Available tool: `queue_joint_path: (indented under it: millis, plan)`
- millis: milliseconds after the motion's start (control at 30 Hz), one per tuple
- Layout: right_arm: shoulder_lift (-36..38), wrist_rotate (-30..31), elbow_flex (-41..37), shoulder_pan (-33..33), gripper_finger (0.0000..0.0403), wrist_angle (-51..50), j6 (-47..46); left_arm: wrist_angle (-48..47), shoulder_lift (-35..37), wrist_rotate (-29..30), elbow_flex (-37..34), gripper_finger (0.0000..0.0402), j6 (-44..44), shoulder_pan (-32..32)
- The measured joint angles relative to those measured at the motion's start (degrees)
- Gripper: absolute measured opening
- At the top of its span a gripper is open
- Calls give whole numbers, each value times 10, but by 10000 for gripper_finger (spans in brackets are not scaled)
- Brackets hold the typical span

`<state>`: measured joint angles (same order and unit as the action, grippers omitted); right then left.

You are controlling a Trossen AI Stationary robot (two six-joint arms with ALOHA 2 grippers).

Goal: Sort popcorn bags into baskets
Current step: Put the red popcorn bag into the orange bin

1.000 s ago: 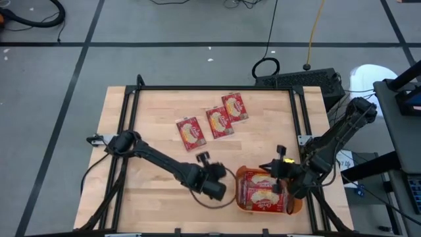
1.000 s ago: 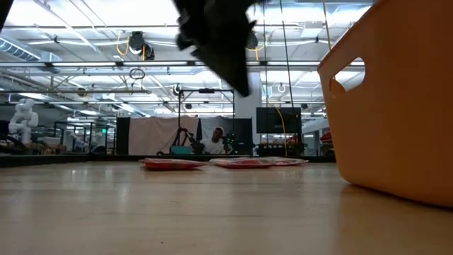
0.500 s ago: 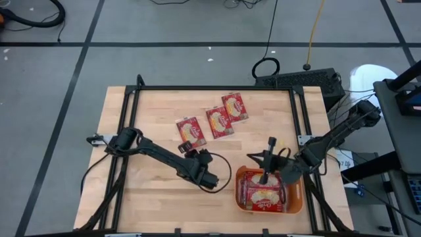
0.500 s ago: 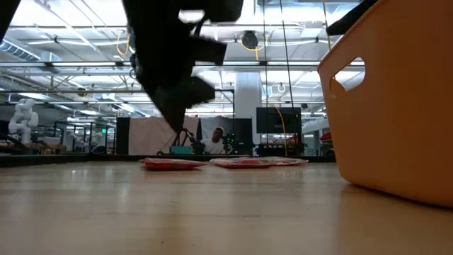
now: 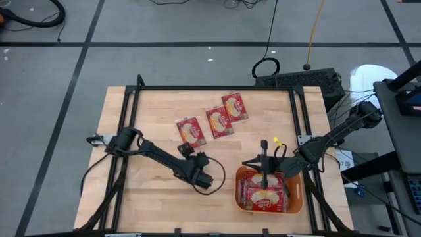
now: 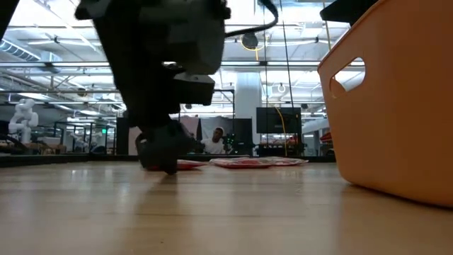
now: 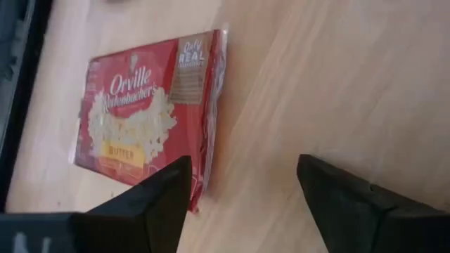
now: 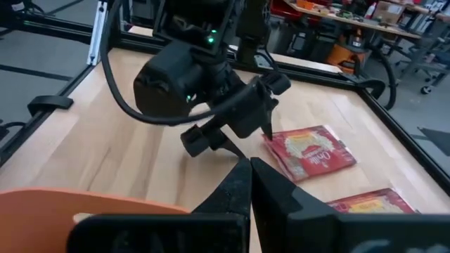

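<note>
Three red popcorn bags lie flat on the table's far middle (image 5: 191, 131) (image 5: 219, 122) (image 5: 235, 106). My left gripper (image 5: 187, 151) is low over the table at the near edge of the nearest bag (image 7: 144, 112), open. One finger (image 7: 151, 200) stands at that bag's near corner and the other (image 7: 337, 197) over bare wood. The orange basket (image 5: 295, 197) stands at the near right with popcorn bags (image 5: 263, 194) in it. My right gripper (image 5: 263, 160) hangs shut above the basket's far rim, holding nothing.
A black metal frame (image 5: 217, 87) runs around the table top. Bare wood (image 5: 151, 197) lies left of the basket. In the low view the basket's wall (image 6: 396, 106) fills the right side and the left gripper (image 6: 166, 152) stands before the bags (image 6: 258, 162).
My left gripper has swung away from the basket toward the table's far left and come down to the nearest bag's near edge. My right gripper has drawn from over the basket's right side to its far rim, staying shut. The bags have not moved.
</note>
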<state>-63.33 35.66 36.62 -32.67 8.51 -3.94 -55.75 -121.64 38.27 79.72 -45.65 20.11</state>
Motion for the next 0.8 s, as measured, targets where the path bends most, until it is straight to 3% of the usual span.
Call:
queue_joint_path:
  millis: [333, 633, 800]
  plan:
    - [0, -27, 0, -5, 0, -2, 3, 29, 1, 77, -60, 217, -33, -7]
    - [0, -30, 0, -5, 0, -4, 9, 35, 1, 61, -78, 178, 1, -33]
    - [0, -30, 0, -5, 0, -5, 16, 62, 1, 53, -79, 115, 73, -44]
